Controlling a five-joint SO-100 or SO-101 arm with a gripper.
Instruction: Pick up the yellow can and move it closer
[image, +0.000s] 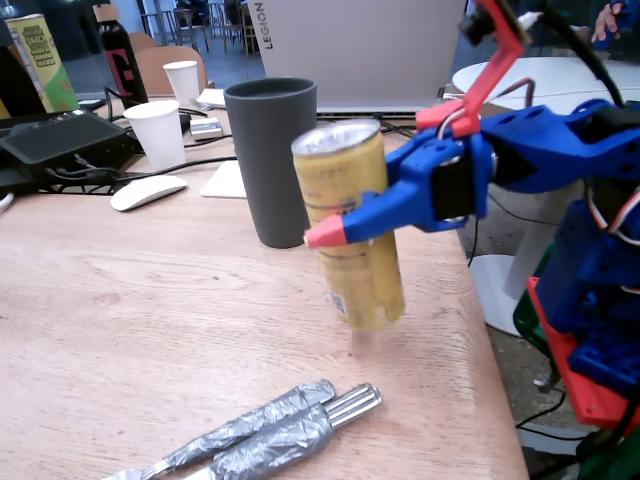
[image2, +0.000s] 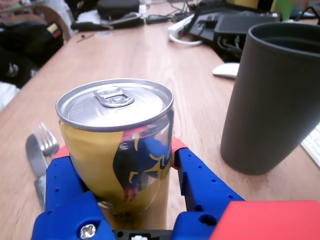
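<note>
Gripper (image: 335, 232) clamped on the can (image: 350, 225), blue fingers either side of it in the wrist view, red tip across its front in the fixed view. Held tilted, clear of the table (image: 150, 330), base over the near right part. Just behind, on the far left side: grey cup (image: 268, 160), close enough to be knocked on any swing back. Below, near edge: foil-wrapped cutlery (image: 270, 430), a bad landing spot. Smooth can, tilted grip: likely to slip or topple if set down askew.
</note>
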